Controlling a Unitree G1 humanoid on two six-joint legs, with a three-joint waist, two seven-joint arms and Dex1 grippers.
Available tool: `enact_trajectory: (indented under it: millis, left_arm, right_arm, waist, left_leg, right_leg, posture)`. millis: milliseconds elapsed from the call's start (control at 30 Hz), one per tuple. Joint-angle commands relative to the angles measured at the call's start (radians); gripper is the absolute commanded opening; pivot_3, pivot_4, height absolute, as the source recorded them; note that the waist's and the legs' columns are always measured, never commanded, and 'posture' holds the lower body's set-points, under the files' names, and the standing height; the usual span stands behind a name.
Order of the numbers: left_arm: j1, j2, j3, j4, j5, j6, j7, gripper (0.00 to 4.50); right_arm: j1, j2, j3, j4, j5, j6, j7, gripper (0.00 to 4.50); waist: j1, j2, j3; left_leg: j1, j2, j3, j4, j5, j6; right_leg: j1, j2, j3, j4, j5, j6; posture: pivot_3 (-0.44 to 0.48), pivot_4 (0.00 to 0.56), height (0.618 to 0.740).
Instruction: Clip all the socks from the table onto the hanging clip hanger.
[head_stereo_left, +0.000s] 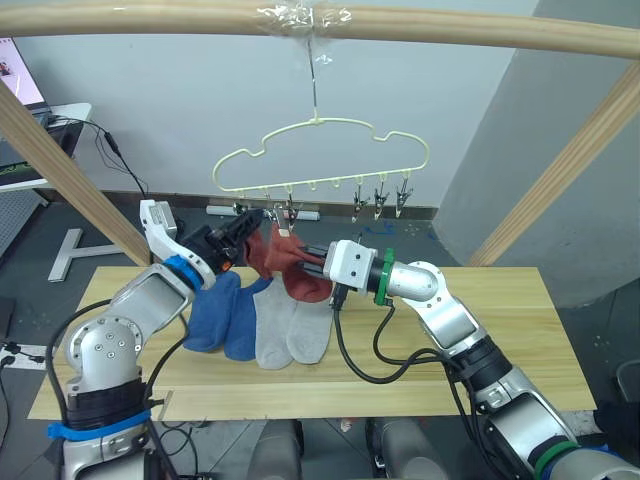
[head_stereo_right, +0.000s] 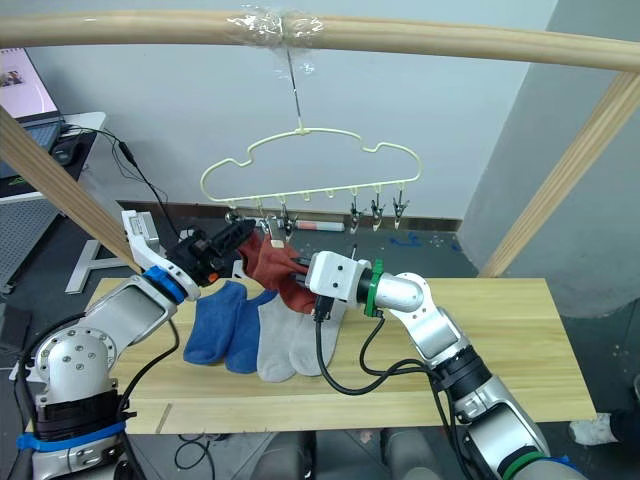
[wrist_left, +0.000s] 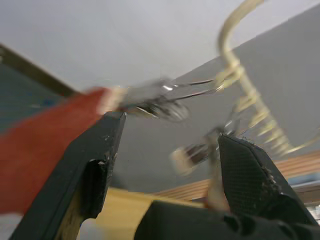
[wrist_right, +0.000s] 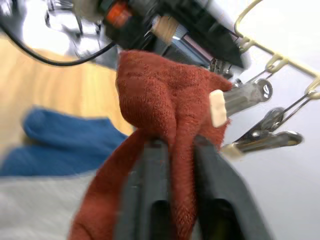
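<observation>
Right gripper (wrist_right: 172, 150) clamped on rust sock (wrist_right: 165, 100) at hanger clip (wrist_right: 245, 97), left gripper (wrist_left: 167, 135) jaws apart beside it

A thick wooden pole (head_stereo_left: 400, 28) runs across the top, with clear tape (head_stereo_left: 300, 20) wrapped around it. Slanted wooden poles (head_stereo_left: 560, 170) brace it on either side. Behind, a lit screen (head_stereo_left: 22, 75) sits on a white side desk (head_stereo_left: 70, 112), black cables (head_stereo_left: 115, 150) trailing down to the dark floor (head_stereo_left: 30, 225).
</observation>
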Motion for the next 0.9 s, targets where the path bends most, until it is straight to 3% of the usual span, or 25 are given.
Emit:
enact_trajectory:
  millis: [33,233,433,600,700,800,900]
  left_arm:
    - [0.012,0.07,-0.027,-0.088,0.115,-0.023,-0.048,3.4]
    - [0.107,0.165,-0.063,-0.161,0.324,-0.084,-0.12,3.4]
    - [0.191,0.152,-0.025,-0.196,0.35,-0.181,-0.287,3.4]
    - [0.165,0.109,-0.111,-0.249,0.441,-0.292,-0.354,3.4]
    - [0.134,0.072,-0.169,-0.253,0.495,-0.337,-0.375,2.86]
    - [0.09,0.028,-0.227,-0.227,0.558,-0.366,-0.374,1.98]
    - [0.056,-0.016,-0.265,-0.2,0.602,-0.386,-0.367,1.98]
  right_arm:
    - [0.012,-0.005,-0.018,-0.069,0.04,0.067,0.022,2.27]
    - [0.091,-0.078,-0.065,-0.112,0.048,0.132,0.007,4.43]
    - [0.162,-0.137,-0.196,-0.243,0.131,0.308,-0.023,4.48]
    - [0.154,-0.183,-0.308,-0.373,0.24,0.453,-0.022,4.48]
    - [0.145,-0.206,-0.348,-0.43,0.28,0.504,-0.033,4.5]
    - [0.14,-0.227,-0.368,-0.478,0.315,0.543,-0.036,4.5]
    - [0.132,-0.238,-0.383,-0.519,0.354,0.581,-0.037,4.5]
  waist:
    - [0.006,0.0,0.0]
    - [0.024,0.0,0.0]
    - [0.029,0.0,0.0]
    - [0.03,0.001,0.0]
    - [0.031,0.0,0.0]
    - [0.026,0.0,0.0]
    - [0.02,0.0,0.0]
  left_leg:
    - [0.0,0.0,0.0,0.0,0.0,0.0]
    - [0.0,0.0,0.0,0.0,0.0,0.0]
    - [-0.001,0.0,0.0,-0.002,0.0,0.0]
    - [-0.001,0.0,0.0,-0.002,0.0,0.0]
    - [-0.001,-0.001,0.002,-0.002,0.0,0.0]
    - [-0.001,-0.001,0.005,-0.001,0.0,0.0]
    - [-0.002,-0.001,0.006,-0.001,0.0,0.0]
  right_leg:
    - [0.0,0.0,0.0,0.0,0.0,0.0]
    - [0.0,-0.001,0.0,-0.001,0.0,0.0]
    - [-0.001,-0.002,0.0,-0.002,0.0,0.0]
    - [0.0,-0.001,0.0,-0.002,0.001,-0.001]
    - [0.0,-0.001,0.0,-0.002,0.001,-0.001]
    - [0.0,-0.001,0.0,-0.002,0.001,-0.001]
    - [0.0,0.0,0.0,-0.002,0.001,-0.001]
  posture:
    - [-0.054,0.209,0.74]
    - [-0.041,0.204,0.74]
    - [-0.042,0.193,0.74]
    - [-0.064,0.185,0.74]
    - [-0.082,0.179,0.74]
    - [-0.099,0.176,0.74]
    - [-0.107,0.173,0.74]
